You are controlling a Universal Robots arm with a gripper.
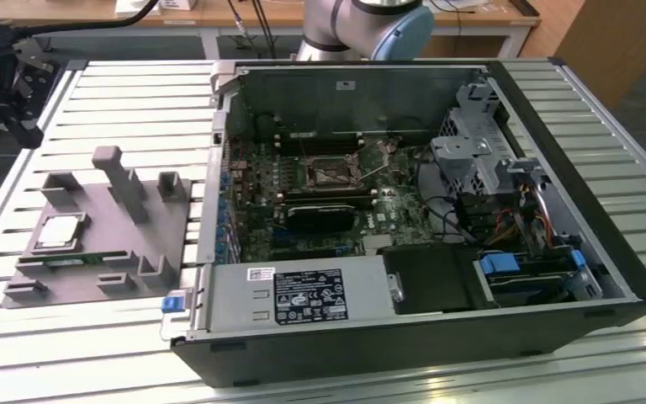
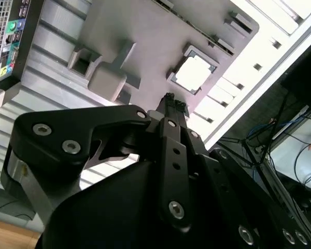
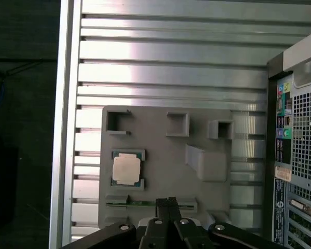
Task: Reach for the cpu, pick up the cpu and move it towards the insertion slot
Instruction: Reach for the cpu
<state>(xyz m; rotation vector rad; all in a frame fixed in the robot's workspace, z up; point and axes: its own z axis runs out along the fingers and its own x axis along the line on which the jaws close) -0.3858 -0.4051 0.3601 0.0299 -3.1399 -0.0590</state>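
The cpu, a small square chip with a silvery-beige top, lies flat in a square nest on the grey fixture at the exterior view's left. Both wrist views look down on the cpu from well above. My gripper hangs over the fixture with its fingers shut together and nothing between them. It is off to one side of the chip, over a bare part of the fixture. The insertion slot, a shiny metal frame with a dark centre, sits on the motherboard inside the open computer case.
The case lies on a slatted aluminium table. A black block sits just in front of the slot, with drive cages and cables at the exterior view's right. Upright grey posts rise from the fixture. The arm's base stands behind the case.
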